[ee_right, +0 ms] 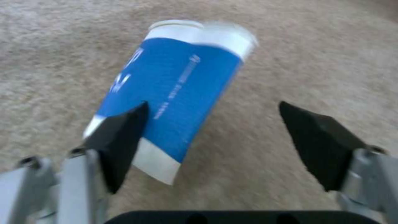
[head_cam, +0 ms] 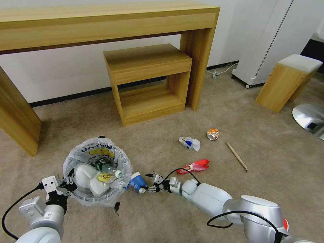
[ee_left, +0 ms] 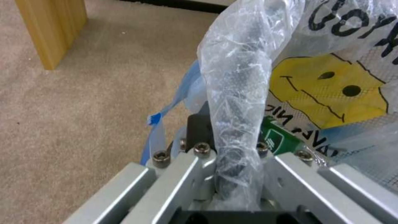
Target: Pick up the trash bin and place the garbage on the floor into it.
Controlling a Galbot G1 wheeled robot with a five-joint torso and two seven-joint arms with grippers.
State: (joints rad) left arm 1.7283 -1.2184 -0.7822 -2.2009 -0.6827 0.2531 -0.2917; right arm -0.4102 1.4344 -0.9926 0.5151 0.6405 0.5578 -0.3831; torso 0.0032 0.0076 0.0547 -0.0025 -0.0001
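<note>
The trash bin (head_cam: 72,161), lined with a clear printed bag (ee_left: 331,90), sits low at the left. It holds white slippers (head_cam: 88,178) and a small bottle (head_cam: 105,164). My left gripper (head_cam: 66,185) is shut on the bin's bagged rim (ee_left: 236,124). My right gripper (head_cam: 151,182) is open just right of the bin, with its jaws spread wide. The blue-white paper cup (head_cam: 137,183) lies tilted just ahead of them (ee_right: 178,93), one fingertip (ee_right: 124,130) overlapping it. On the beige floor (head_cam: 270,158) lie a red wrapper (head_cam: 195,166), a white plastic wrapper with blue print, a crushed orange can (head_cam: 212,134) and a wooden stick (head_cam: 237,156).
A long wooden desk (head_cam: 101,23) stands along the far wall with a small wooden shelf unit (head_cam: 148,84) under it. At the right are a wooden stool (head_cam: 287,81), a white appliance (head_cam: 270,40) and a round metal base (head_cam: 308,119). A cable (head_cam: 221,71) runs along the skirting.
</note>
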